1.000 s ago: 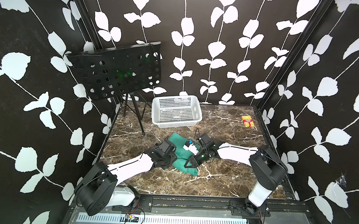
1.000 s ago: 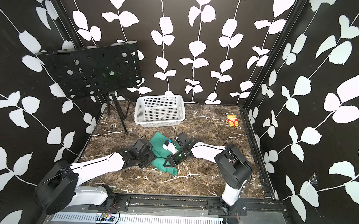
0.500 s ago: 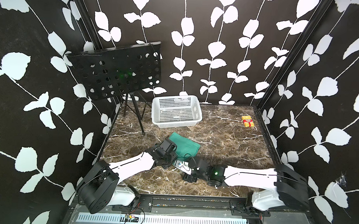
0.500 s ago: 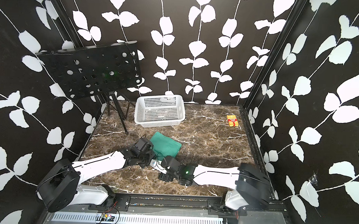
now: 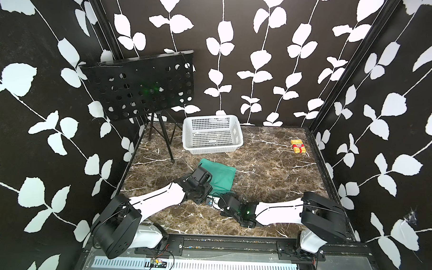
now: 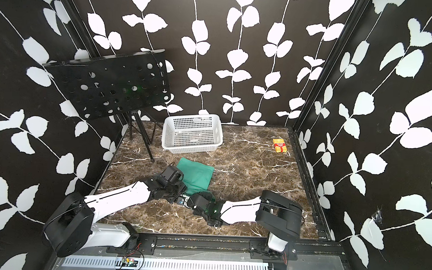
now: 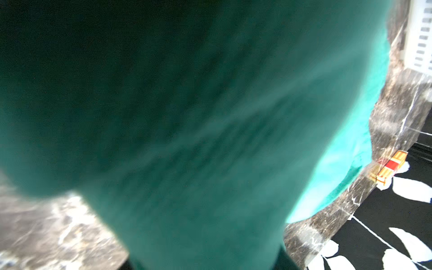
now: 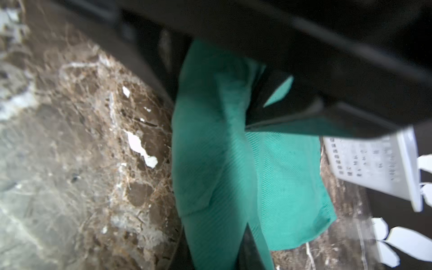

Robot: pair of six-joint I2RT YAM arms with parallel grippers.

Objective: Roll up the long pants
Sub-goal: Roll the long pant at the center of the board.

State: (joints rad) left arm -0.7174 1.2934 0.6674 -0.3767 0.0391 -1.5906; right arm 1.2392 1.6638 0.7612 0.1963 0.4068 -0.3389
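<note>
The long pants [image 5: 221, 174] lie folded on the counter [image 5: 270, 172] near the basket [image 5: 212, 148], right fingers [image 8: 249, 245] pinching a near-edge fold, while the left arm's [image 5: 158, 200] fingers are apart.

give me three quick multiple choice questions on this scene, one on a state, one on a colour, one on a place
1. The long pants are:
A) spread out full length
B) folded into a compact bundle on the table
C) stuffed in the basket

2. The basket is:
A) black
B) red
C) white

3. The small yellow-red box lies:
A) on the long pants
B) on bare table near its far right corner
C) inside the basket

Answers:
1 B: both top views show a short folded green patch on the marble.
2 C: its mesh walls are white.
3 B: it sits alone, apart from the long pants and the basket.
</note>
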